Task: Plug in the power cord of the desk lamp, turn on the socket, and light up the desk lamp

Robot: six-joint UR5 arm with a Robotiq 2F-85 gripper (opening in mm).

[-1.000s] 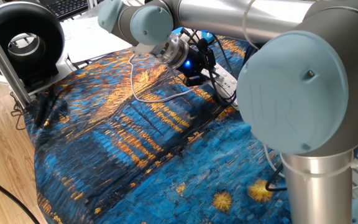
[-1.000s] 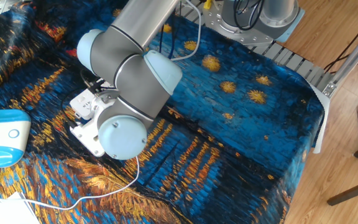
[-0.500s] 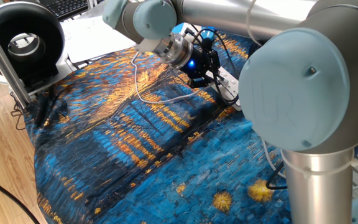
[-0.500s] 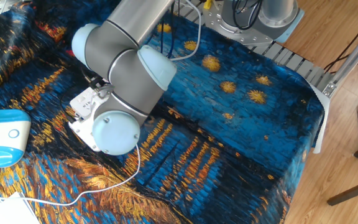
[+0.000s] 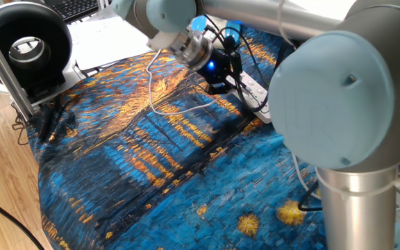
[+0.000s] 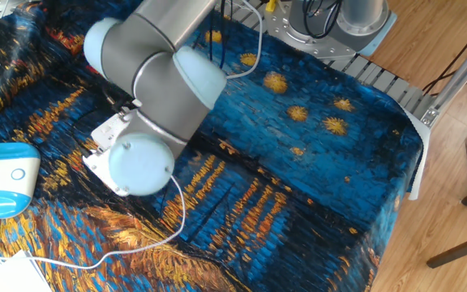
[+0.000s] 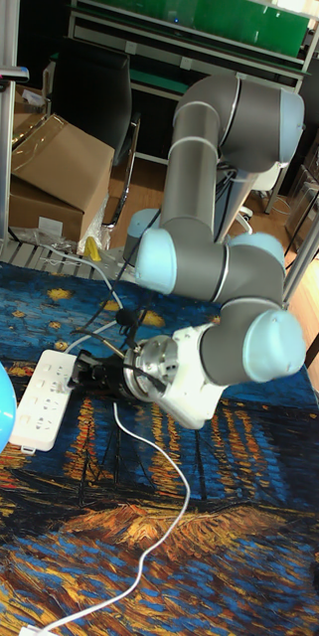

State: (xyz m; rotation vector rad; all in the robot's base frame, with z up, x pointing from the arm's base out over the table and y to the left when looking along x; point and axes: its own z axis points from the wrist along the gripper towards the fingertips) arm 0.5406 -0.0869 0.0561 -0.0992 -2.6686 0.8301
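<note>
Tall fixed view shows my black two-finger gripper (image 7: 82,376) slanting down, close above the long white rectangular power strip (image 7: 42,396), which rests flat on the blue and orange painted tablecloth (image 7: 239,467). My fingertips reach over the strip's edge nearest my wrist, toward the far end of its rows of outlets. Whether my jaws are parted or closed I cannot tell; they look dark and bunched together, and nothing is clearly seen between them.

The long, very thin white power cord (image 7: 164,541) runs out from under my wrist, curves across the cloth and leaves at the bottom edge of the picture. Its plug end is hidden behind my fingers.

From one fixed view, my gripper (image 5: 219,85) glows blue at the wrist and sits over the strip (image 5: 257,90), with the thin cord (image 5: 160,107) looping on the cloth to the side.

From the other fixed view, my own grey arm joint (image 6: 140,164) covers the gripper; only part of the strip (image 6: 108,130) shows, and a white and blue rounded lamp base (image 6: 2,179) stands near it on the cloth.
</note>
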